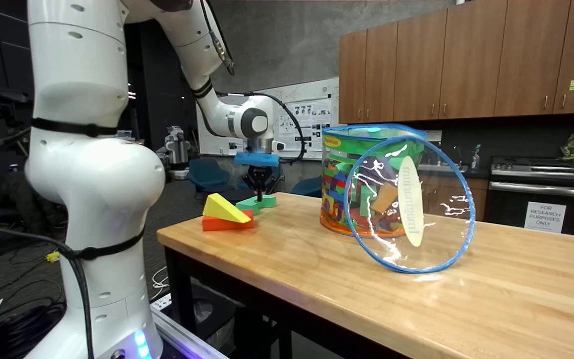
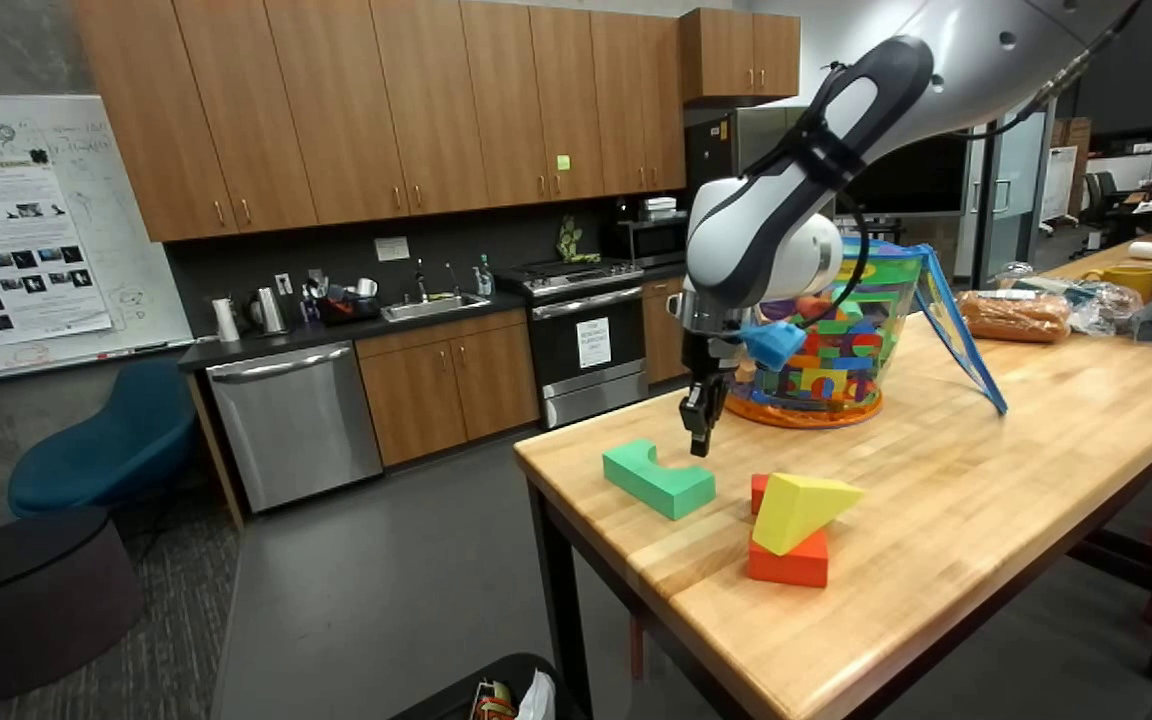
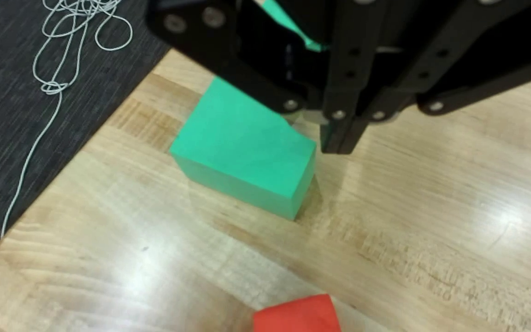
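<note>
My gripper (image 3: 339, 148) is shut, its two dark fingers pressed together with nothing between them. It points down just beside a green block (image 3: 242, 143) with a curved notch, which lies flat on the table. In an exterior view the fingertips hang above the tabletop, behind the green block (image 2: 658, 488). Close by, a yellow wedge (image 2: 798, 512) rests tilted on a red block (image 2: 788, 566). The same wedge (image 1: 221, 208) and red block (image 1: 222, 224) stand nearer the table corner in an exterior view. Only a red corner (image 3: 297, 318) shows in the wrist view.
A clear zip bin (image 1: 357, 145) full of coloured blocks stands behind the gripper. Its round blue-rimmed lid (image 1: 472, 214) leans down to the table. Bagged bread (image 2: 1011, 315) and other packages lie farther along. The table edge (image 2: 626, 575) runs close to the blocks.
</note>
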Tool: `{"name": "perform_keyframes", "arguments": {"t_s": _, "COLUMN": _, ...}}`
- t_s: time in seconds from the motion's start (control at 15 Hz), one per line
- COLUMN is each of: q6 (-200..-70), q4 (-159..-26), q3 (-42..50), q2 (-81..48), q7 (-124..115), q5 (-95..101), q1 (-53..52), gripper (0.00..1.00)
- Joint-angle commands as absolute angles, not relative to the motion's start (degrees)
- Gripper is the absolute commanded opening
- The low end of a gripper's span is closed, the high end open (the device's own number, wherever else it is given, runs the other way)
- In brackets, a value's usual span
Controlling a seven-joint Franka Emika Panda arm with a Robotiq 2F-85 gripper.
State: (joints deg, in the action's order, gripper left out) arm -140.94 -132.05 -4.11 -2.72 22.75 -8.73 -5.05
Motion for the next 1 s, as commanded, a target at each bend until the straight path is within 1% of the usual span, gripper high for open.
{"name": "perform_keyframes", "arguments": {"t_s": 0.0, "q6": -138.3, "q4": -133.1, "q3": -4.6, "q2": -0.9, "q7": 22.5, "q5": -8.9, "q1": -4.6, "gripper": 0.00}}
{"name": "perform_keyframes", "arguments": {"t_s": 0.93, "q6": -134.1, "q4": -133.6, "q3": -5.1, "q2": 1.0, "q7": 22.7, "q5": -11.2, "q1": -5.2, "gripper": 0.00}}
